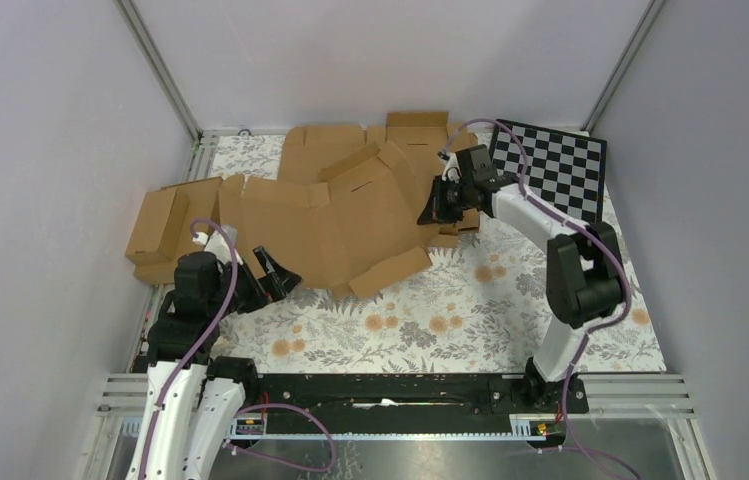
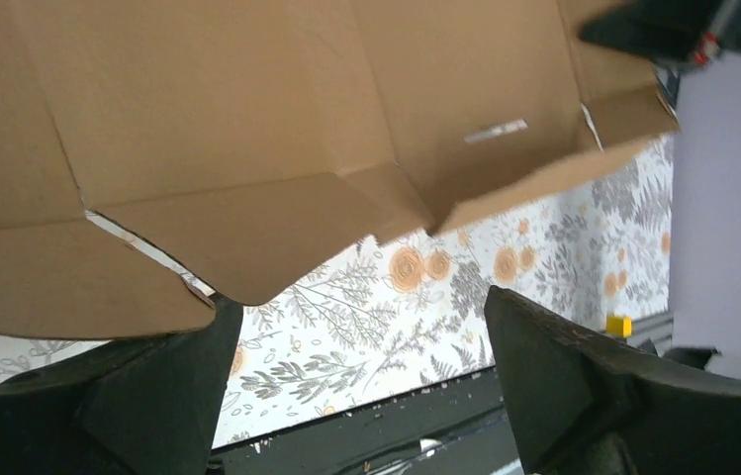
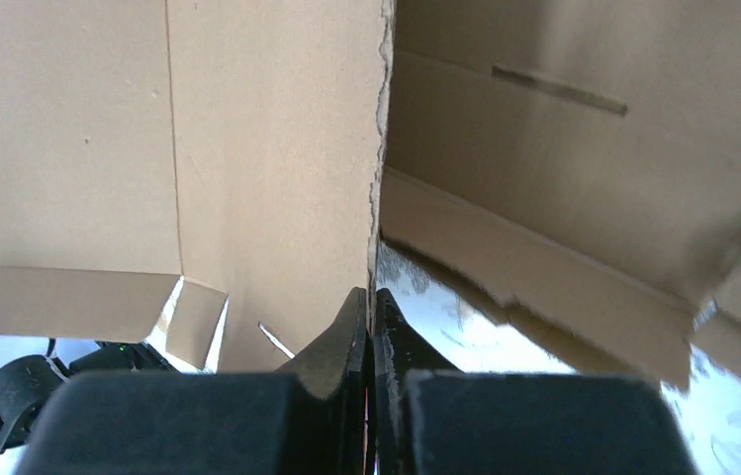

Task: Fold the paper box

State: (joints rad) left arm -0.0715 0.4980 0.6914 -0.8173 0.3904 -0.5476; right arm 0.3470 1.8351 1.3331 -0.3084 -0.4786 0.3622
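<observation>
Floral-print cloth (image 1: 450, 310) covers the table, with grey walls on three sides. A checkerboard panel (image 1: 555, 170) lies at the upper right.

Right arm: we see it rise from its base at the lower right, bend sharply at the elbow, and send the forearm up-left toward the frame centre. The right gripper (image 1: 433, 208) sits at the right edge of the paper box (image 1: 335, 225). In the wrist view its fingers (image 3: 346, 332) are pressed together on the edge of an upright cardboard panel, so it is clamped on the box.

Left arm: folded compactly at the lower left, wrist pointing right. The left gripper (image 1: 272, 272) is at the box's lower-left edge. Its wrist view shows the jaws spread wide, a box flap lying just over the left finger (image 2: 163, 396), nothing pinched.

Paper box: centre of the top view, mostly spread on the cloth, several flaps and panels tilted up.

A flat cardboard blank (image 1: 325, 145) lies behind it, partly overlapped. Two joined small boxes (image 1: 155, 228) sit at the left edge. We cannot tell what is inside them.
</observation>
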